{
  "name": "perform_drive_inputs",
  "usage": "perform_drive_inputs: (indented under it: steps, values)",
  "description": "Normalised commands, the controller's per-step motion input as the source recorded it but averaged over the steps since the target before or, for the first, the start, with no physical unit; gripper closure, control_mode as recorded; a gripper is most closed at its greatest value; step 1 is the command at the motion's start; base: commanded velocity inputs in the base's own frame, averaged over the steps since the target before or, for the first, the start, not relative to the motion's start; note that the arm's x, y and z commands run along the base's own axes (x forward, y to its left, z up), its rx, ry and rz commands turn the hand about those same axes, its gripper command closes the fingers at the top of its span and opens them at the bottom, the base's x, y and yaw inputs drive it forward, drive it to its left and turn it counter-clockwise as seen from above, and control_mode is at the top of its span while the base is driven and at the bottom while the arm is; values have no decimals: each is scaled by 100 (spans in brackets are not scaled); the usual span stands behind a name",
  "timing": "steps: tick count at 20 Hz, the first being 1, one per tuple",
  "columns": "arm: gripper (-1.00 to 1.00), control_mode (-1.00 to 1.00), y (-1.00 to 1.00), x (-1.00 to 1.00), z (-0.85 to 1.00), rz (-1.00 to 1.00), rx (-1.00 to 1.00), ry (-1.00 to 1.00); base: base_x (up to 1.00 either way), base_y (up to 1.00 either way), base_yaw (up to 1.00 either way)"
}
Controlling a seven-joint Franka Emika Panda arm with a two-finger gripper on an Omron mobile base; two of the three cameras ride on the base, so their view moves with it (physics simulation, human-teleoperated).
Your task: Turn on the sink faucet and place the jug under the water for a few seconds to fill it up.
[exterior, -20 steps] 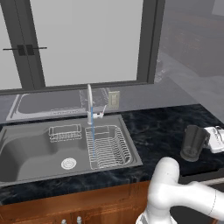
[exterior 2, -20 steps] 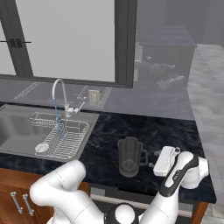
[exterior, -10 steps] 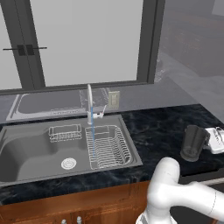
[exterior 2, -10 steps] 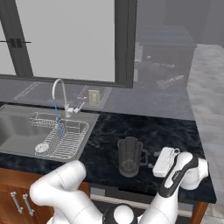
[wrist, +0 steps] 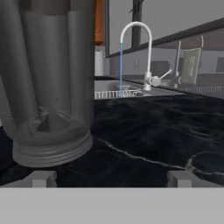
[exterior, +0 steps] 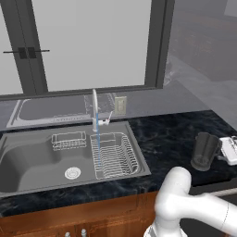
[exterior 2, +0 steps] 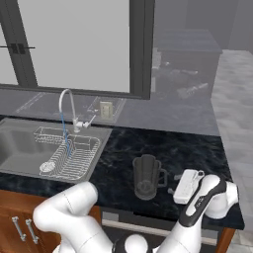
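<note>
Kitchen: sink [exterior: 28, 159], faucet [exterior: 95, 110], counter [exterior: 171, 139]

No legible text anywhere.

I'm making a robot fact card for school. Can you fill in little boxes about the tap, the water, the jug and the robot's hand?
faucet: on
water: thin blue stream falling into the sink
jug: upright on the dark counter, right of the sink, not under the stream
gripper: low beside the jug, open, holding nothing
</note>
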Motion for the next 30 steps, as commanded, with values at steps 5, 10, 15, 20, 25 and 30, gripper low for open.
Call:
perform_drive_inputs:
  steps: [5, 10, 15, 20, 25, 30]
  values:
    - [-100, -100, 0, -30, 29, 0, 0, 0, 0, 0, 0]
    - [-100, -100, 6, -14, 56, 0, 0, 0, 0, 0, 0]
    - [-100, -100, 23, 0, 39, 0, 0, 4, 0, 0, 0]
    - [-100, -100, 29, 0, 8, 0, -3, 8, 0, 0, 0]
    - [-100, -100, 16, 0, 0, 0, -3, 5, 0, 0, 0]
    - [-100, -100, 10, 0, 0, 0, -3, 2, 0, 0, 0]
